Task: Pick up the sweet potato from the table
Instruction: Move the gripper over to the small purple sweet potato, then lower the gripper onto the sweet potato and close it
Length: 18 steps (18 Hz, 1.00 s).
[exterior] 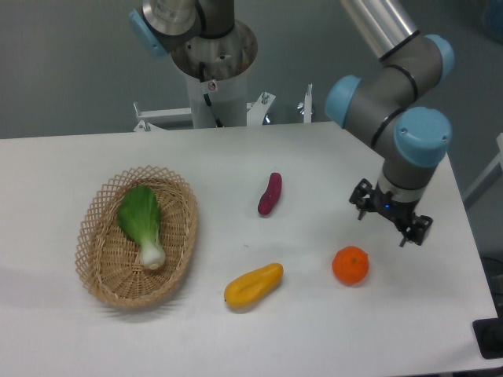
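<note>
The gripper [391,222] hangs with fingers spread and empty above the table's [236,149] right edge, near an orange [350,265]. The sweet potato [269,194] lies mid-table, well apart; a yellow fruit [253,285] rests nearer the front edge.

On the bench [94,345], a basket [137,236] sits at the left with a leafy vegetable [143,222] in it. The sweet potato [269,194] lies near the middle, the oblong fruit [253,285] in front of it, the orange [350,265] to the right. The claw [391,217] hangs just behind the orange, apparently clear of it.
</note>
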### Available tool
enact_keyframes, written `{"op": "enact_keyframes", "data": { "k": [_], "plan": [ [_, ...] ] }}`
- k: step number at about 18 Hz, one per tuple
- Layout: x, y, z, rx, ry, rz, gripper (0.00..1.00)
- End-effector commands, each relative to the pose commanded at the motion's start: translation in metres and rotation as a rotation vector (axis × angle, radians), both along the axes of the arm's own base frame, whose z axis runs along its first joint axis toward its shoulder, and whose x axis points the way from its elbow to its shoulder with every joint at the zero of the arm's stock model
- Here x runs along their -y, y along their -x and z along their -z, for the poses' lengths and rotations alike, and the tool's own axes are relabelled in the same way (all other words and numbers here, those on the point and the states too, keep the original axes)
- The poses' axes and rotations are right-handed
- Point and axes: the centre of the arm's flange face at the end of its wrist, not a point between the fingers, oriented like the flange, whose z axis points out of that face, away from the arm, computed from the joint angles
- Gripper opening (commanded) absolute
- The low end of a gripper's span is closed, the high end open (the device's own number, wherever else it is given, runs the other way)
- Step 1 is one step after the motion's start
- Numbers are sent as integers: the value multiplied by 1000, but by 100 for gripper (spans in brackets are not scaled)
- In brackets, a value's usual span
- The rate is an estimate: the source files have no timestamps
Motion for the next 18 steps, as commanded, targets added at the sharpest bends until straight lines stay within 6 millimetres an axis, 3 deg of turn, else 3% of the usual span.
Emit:
{"op": "enact_keyframes", "data": {
  "k": [3,9,13,18],
  "plan": [
    [6,-33,10,34,18,11,100],
    [-15,-96,29,82,37,69,100],
    [-20,-115,38,100,50,63,100],
    [-10,-136,59,136,75,68,100]
  ]
}}
